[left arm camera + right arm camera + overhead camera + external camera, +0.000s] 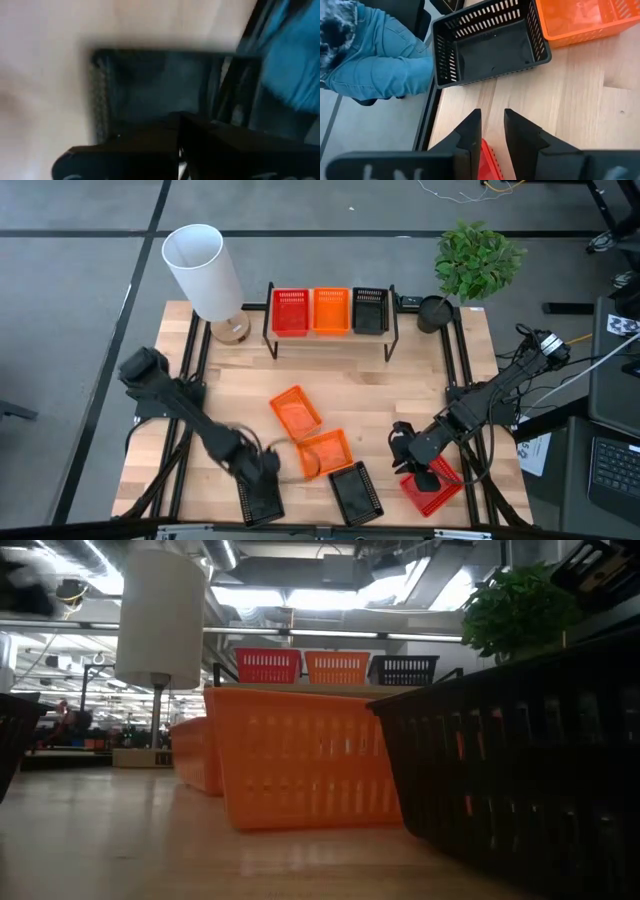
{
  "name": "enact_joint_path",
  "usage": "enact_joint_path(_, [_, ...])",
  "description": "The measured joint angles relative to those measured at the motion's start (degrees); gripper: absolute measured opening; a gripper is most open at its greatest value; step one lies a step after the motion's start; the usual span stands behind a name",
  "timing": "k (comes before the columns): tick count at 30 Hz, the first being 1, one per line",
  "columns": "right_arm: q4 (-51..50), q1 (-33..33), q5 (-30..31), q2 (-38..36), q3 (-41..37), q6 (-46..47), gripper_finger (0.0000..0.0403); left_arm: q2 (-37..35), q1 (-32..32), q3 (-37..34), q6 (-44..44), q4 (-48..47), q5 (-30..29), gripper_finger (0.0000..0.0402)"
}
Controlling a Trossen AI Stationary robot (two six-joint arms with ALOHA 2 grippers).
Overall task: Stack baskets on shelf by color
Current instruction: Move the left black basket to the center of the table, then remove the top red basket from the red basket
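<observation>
Left pincer, apparently clenched, sits over the black basket; right pincer, released, hovers above the red basket. Seat rims fully before lifting.

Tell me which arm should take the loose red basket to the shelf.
Right. The right gripper hovers open directly over the red basket; the left gripper is across the table at a black basket.

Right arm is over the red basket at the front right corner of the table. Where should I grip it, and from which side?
Take the red basket by one of its thin upright walls, coming straight down from above. It sits open side up at the table's front right corner, rotated diagonally, so turn the right gripper to straddle one wall, one finger inside, one outside.
</observation>
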Motion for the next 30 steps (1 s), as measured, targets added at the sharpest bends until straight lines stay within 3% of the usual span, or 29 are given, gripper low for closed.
enact_joint_path(5, [-0.4,0.0,-0.1,0.0,0.0,0.1,0.0083,7.9,2.2,-0.1,4.4,1.0,5.0,0.0000])
enact_joint_path(10, [-1.2,0.0,-0.2,0.0,0.0,-0.1,0.0083,10.9,8.2,0.0,13.9,1.7,1.4,0.0000])
enact_joint_path(14, [-2.3,0.0,-0.2,0.0,0.0,-0.1,0.0083,10.9,15.9,0.1,24.2,3.7,-4.2,0.0000])
enact_joint_path(22, [-3.2,0.0,-0.1,0.0,0.0,0.4,0.0083,11.1,31.0,1.2,40.8,9.9,-8.5,0.0001])
enact_joint_path(26, [-5.4,0.0,-1.3,0.0,0.0,4.2,0.0083,9.1,33.6,5.3,41.0,2.4,-4.3,0.0001])
enact_joint_path(30, [-9.9,0.0,-4.0,0.0,0.0,12.6,0.0083,6.2,30.9,10.7,39.0,-7.5,-2.6,0.0001])
